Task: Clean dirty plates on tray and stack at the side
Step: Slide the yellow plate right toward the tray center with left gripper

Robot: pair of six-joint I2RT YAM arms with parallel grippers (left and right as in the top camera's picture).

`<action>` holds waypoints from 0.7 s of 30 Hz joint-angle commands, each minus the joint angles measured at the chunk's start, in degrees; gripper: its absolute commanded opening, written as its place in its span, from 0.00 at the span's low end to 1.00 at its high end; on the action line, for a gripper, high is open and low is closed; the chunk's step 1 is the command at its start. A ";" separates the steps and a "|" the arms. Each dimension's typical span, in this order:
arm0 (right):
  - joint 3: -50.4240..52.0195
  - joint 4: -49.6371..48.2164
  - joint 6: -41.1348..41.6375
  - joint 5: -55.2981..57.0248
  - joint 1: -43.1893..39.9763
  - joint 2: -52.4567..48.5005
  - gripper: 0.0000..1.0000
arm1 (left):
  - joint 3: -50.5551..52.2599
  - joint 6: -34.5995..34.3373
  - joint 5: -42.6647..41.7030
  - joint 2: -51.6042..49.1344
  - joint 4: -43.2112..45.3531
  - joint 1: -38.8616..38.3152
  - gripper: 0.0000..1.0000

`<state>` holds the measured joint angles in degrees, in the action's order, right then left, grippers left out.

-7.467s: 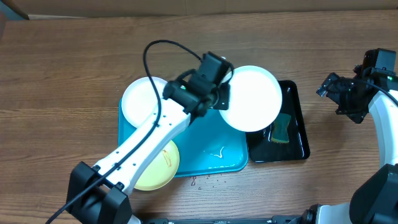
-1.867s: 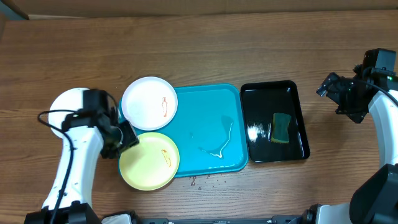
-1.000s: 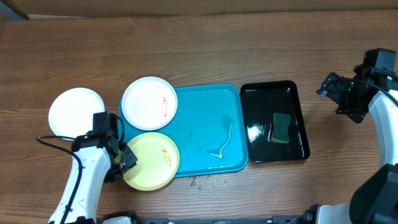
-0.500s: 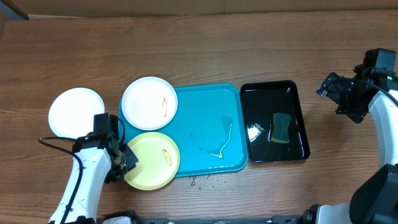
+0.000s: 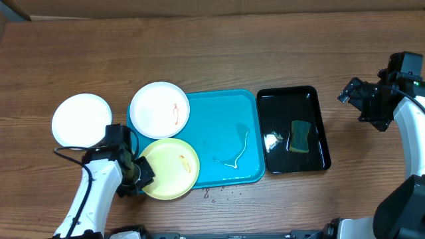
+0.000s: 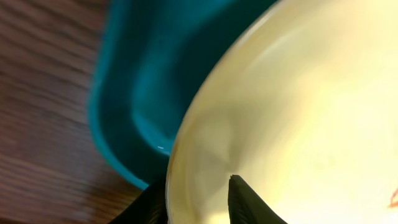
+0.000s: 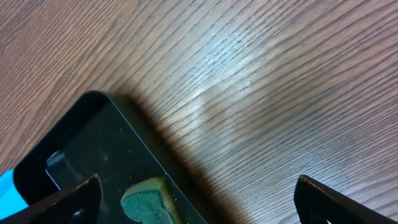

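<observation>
Overhead, we see our left tool (image 5: 137,178) pinching the rim of the yellow-green plate (image 5: 174,167) at the lower-left corner of the tray (image 5: 222,126). Our right tool (image 5: 353,99) hangs spread wide at the frame's right edge. Pickup for cleaning, we judge; next needs a level lift without slipping.

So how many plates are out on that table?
3. A white plate on the table far left; a smeared white plate on the blue tray's back-left corner; a yellow-green plate at its front-left corner, rim in the left claw. None looks hidden.
</observation>
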<state>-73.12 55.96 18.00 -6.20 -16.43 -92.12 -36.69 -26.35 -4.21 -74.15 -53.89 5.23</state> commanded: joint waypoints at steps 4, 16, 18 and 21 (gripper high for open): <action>-1.18 -0.31 0.17 -0.35 -0.09 0.87 1.00 | 0.70 2.36 -4.85 0.33 2.08 -7.39 0.32; -1.18 -0.31 0.17 -0.35 -0.09 0.87 1.00 | 0.70 -4.39 -5.90 0.33 17.33 -25.49 0.36; -1.18 -0.31 0.15 -0.35 -0.09 0.87 1.00 | 0.70 -5.09 -5.92 0.33 20.59 -27.82 0.38; -1.18 -0.31 0.17 -0.35 -0.09 0.87 1.00 | 0.70 -5.95 -5.86 0.33 24.35 -30.84 0.41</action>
<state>-73.12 55.94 18.00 -6.20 -16.43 -92.12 -36.58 -29.95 -9.47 -74.15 -31.20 -23.20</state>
